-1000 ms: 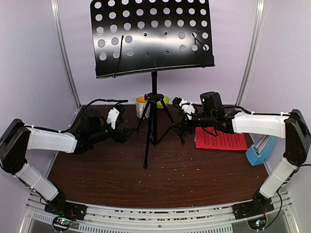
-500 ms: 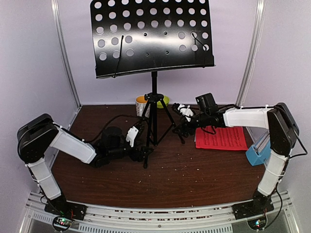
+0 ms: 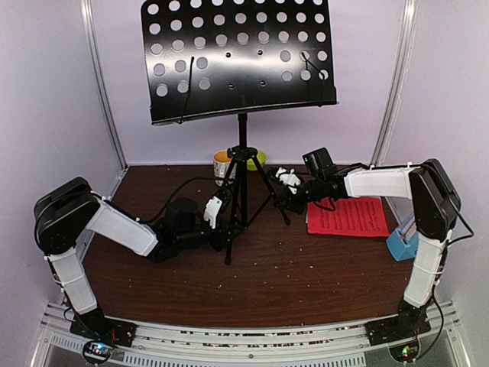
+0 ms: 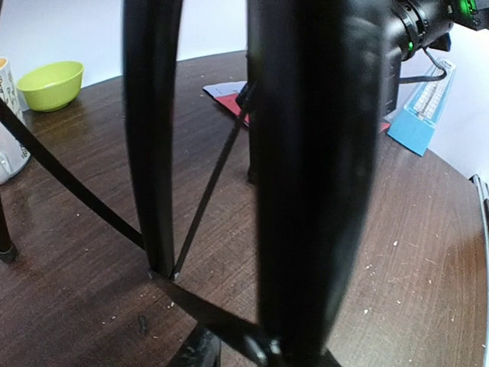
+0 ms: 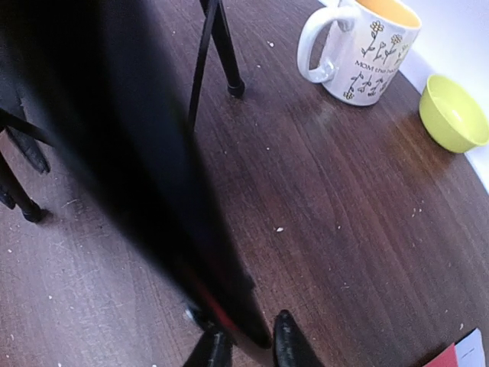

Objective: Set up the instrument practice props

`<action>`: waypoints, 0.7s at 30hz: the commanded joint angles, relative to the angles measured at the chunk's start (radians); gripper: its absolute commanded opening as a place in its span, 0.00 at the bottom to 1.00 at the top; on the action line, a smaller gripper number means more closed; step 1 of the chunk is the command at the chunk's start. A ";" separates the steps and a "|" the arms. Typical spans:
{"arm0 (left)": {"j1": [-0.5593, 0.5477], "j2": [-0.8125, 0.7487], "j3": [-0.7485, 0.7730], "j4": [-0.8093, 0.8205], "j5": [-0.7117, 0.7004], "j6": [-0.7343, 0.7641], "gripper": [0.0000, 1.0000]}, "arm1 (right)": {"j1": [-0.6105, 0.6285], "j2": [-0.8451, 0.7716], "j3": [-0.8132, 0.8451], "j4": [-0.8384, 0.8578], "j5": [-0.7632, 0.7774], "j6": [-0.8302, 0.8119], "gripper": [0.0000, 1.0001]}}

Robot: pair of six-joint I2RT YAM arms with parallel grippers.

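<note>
The music stand (image 3: 242, 126) is upright near the back middle of the desk (image 3: 267, 283). Its tripod legs are spread and its wide perforated panel sits high on a thin pole. It is probably light but top-heavy: stiff metal, smooth and narrow in the legs, with folding joints that could give if pushed sideways. The low legs or the hub where they meet look like the safest place to hold it, since a push higher up would lever it over. The right hand (image 3: 276, 193) reaches the right-side leg, and in the right wrist view its fingertips (image 5: 286, 344) sit on either side of that leg, apparently pinching it. The left hand (image 3: 226, 228) is at the front leg, and its own camera shows its fingertips spread on either side of that leg. The red sheet-music pages (image 3: 348, 218) lie flat to the right. They are thin and limp, and best lifted by an edge. The metronome (image 3: 405, 237) is at the far right edge, and its casing is likely brittle.
</note>
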 commanded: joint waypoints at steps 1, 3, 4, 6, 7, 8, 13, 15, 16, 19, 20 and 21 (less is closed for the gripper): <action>-0.003 -0.041 -0.014 0.014 -0.035 -0.014 0.25 | -0.004 -0.020 -0.011 0.009 0.027 -0.008 0.15; -0.003 -0.056 -0.022 -0.007 -0.048 -0.015 0.18 | -0.003 -0.029 -0.021 0.006 0.047 -0.001 0.09; -0.003 -0.065 -0.025 -0.024 -0.054 -0.016 0.15 | -0.003 -0.033 -0.023 0.001 0.055 0.001 0.05; -0.003 -0.080 -0.036 -0.044 -0.059 -0.016 0.11 | -0.003 -0.042 -0.028 -0.013 0.068 0.006 0.00; -0.003 -0.089 -0.042 -0.052 -0.063 -0.016 0.10 | -0.004 -0.049 -0.033 -0.013 0.069 0.010 0.00; -0.003 -0.098 -0.052 -0.054 -0.066 -0.019 0.09 | -0.002 -0.055 -0.039 -0.012 0.071 0.013 0.00; -0.003 -0.152 -0.095 -0.094 -0.090 -0.023 0.07 | -0.003 -0.088 -0.066 -0.005 0.076 0.038 0.00; -0.003 -0.168 -0.110 -0.108 -0.106 -0.025 0.06 | -0.003 -0.100 -0.072 -0.006 0.086 0.057 0.00; -0.003 -0.174 -0.118 -0.119 -0.113 -0.027 0.06 | -0.003 -0.105 -0.074 -0.007 0.095 0.069 0.00; -0.003 -0.192 -0.136 -0.160 -0.130 -0.034 0.04 | -0.003 -0.119 -0.081 -0.036 0.120 0.118 0.00; -0.003 -0.198 -0.144 -0.172 -0.135 -0.038 0.03 | -0.002 -0.125 -0.092 -0.036 0.126 0.134 0.00; -0.003 -0.206 -0.156 -0.176 -0.144 -0.043 0.03 | -0.002 -0.134 -0.106 -0.035 0.131 0.152 0.00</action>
